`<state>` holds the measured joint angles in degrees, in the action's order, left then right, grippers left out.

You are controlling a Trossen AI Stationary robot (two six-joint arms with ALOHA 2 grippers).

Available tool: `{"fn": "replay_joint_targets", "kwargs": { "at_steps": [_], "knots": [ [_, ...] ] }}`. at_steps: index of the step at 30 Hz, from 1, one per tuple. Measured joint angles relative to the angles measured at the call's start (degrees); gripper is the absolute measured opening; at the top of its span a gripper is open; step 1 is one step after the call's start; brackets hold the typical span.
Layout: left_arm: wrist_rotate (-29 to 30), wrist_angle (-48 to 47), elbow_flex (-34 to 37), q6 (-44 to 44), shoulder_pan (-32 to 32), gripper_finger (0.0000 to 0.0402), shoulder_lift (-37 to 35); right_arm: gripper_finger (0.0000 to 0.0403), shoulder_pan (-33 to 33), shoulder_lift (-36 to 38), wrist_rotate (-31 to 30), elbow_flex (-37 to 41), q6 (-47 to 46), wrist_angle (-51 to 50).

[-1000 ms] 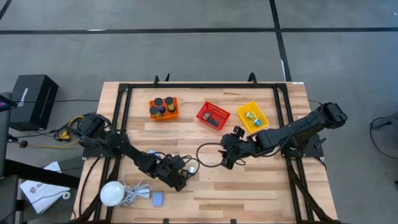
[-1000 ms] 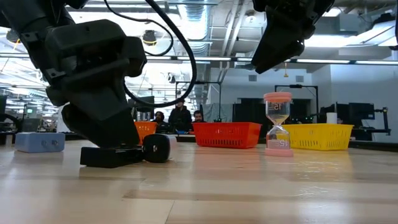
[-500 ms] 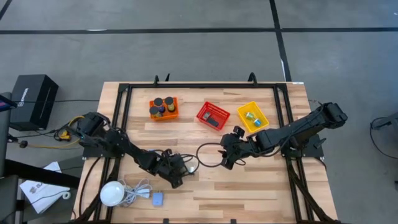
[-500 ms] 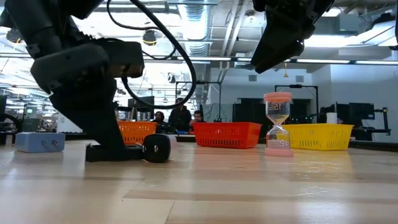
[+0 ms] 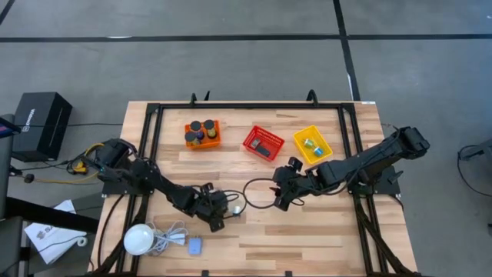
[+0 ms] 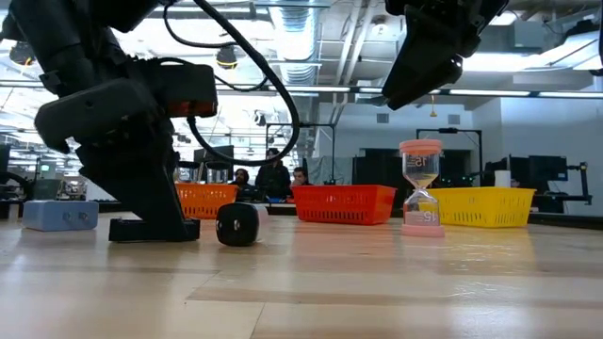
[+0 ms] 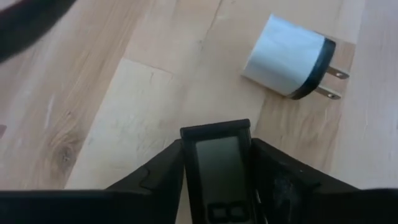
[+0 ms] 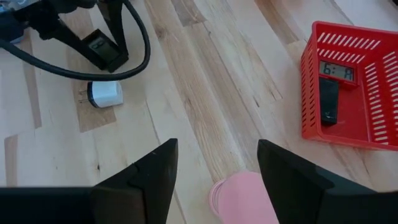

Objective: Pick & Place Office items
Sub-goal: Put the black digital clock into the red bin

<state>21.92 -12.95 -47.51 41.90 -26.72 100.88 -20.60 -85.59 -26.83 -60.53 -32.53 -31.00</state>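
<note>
A flat black rectangle with a small screen (image 7: 217,165) sits low at the table left of centre, with my left gripper (image 5: 214,213) shut on it. A white plug charger (image 7: 287,57) lies just beyond it. My right gripper (image 5: 281,197) hangs open above the pink hourglass (image 6: 421,188), which stands upright on its base. Its pink top (image 8: 245,196) shows between the fingers, untouched. My left gripper pinches the black rectangle's two long sides (image 7: 186,158) between its two fingers. The fingers slant down from the table's left and lie along it, and its far end (image 7: 215,129) pokes out past the fingertips. In the low view its underside (image 6: 151,231) looks down on the table.
Orange (image 5: 202,133), red (image 5: 264,143) and yellow (image 5: 311,145) mesh baskets stand in a row at the back, each with items inside. A white bulb (image 5: 138,238) with its cable and a light-blue piece (image 5: 194,246) lie near the front left. A black cable loops between the arms.
My left gripper has shut onto the black rectangle and rolled its wrist. The rectangle has shifted a little toward the table's left, away from the charger. My right arm has kept still.
</note>
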Motion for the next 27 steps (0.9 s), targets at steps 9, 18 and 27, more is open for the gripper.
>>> {"fn": "replay_joint_targets", "kwargs": {
  "at_steps": [9,18,27],
  "knots": [
    [3.0,-1.9,0.2,-7.5,5.2,0.0166,-8.9,0.0212,0.0,0.0,0.0,0.0,0.0,-0.2],
    [3.7,3.8,0.2,-24.2,18.9,0.0159,-18.2,0.0212,0.0,0.0,0.0,0.0,0.0,0.2],
    [-11.6,26.6,0.1,-38.1,34.0,0.0165,-12.4,0.0212,0.0,0.0,0.0,0.0,0.0,0.2]
  ]
}}
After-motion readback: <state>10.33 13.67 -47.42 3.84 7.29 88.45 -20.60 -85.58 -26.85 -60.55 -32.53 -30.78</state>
